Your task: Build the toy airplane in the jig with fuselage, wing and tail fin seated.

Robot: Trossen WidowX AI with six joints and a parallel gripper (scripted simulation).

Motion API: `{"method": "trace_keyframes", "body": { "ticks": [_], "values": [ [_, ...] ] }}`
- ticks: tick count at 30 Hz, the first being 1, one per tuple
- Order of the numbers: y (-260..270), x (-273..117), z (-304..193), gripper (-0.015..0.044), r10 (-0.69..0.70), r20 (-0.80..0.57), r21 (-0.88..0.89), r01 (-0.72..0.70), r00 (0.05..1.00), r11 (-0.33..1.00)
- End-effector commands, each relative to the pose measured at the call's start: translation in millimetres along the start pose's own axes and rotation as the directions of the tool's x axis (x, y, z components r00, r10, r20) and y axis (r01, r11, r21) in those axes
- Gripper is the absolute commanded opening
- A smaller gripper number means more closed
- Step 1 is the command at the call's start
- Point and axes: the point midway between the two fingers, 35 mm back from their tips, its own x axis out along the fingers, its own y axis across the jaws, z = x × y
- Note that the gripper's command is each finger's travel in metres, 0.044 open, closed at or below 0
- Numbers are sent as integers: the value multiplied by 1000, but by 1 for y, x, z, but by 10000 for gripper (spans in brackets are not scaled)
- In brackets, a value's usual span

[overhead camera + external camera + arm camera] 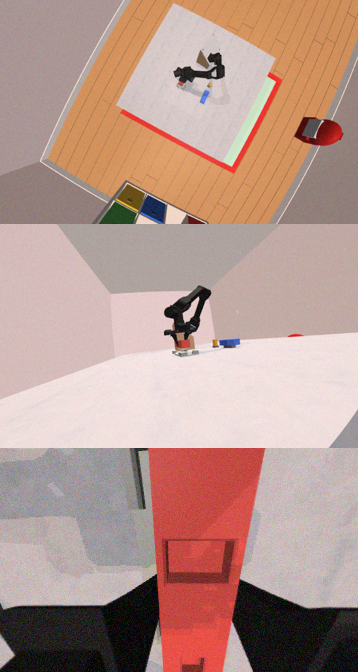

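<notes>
The red fuselage (180,83) (183,344) (200,513) hangs level, just above the grey cradle (183,87) (182,354) in the exterior view, with a small gap visible. Its two top sockets are empty in the wrist view. My gripper (182,79) (182,341) (192,577) is shut on the fuselage, one finger on each side near the larger socket. The blue wing (204,96) (229,341) rests on a dark stand. The small orange tail fin (209,84) (215,342) is on its own dark stand beside it. The cradle's far side is partly hidden.
A tall tan wedge-shaped block (202,60) (192,342) stands near the arm's base, behind the gripper in the exterior view. The pale table (158,65) (158,409) bears everything. A red, rounded object (329,131) and a compartment cabinet (152,208) are away from the table.
</notes>
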Motion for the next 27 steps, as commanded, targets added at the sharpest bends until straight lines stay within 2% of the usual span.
{"method": "trace_keyframes", "body": {
  "ticks": [1,13,18,23,27],
  "values": [
    [1,6,-1,195,4,2,9,-4,1000,1000],
    [1,21,-2,195,6,2,9,-6,1000,1000],
    [1,20,-1,161,2,-2,0,-2,1000,1000],
    [1,20,-1,30,2,-2,0,-2,1000,1000],
    [1,20,-1,135,2,-2,0,-2,1000,1000]
  ]
}}
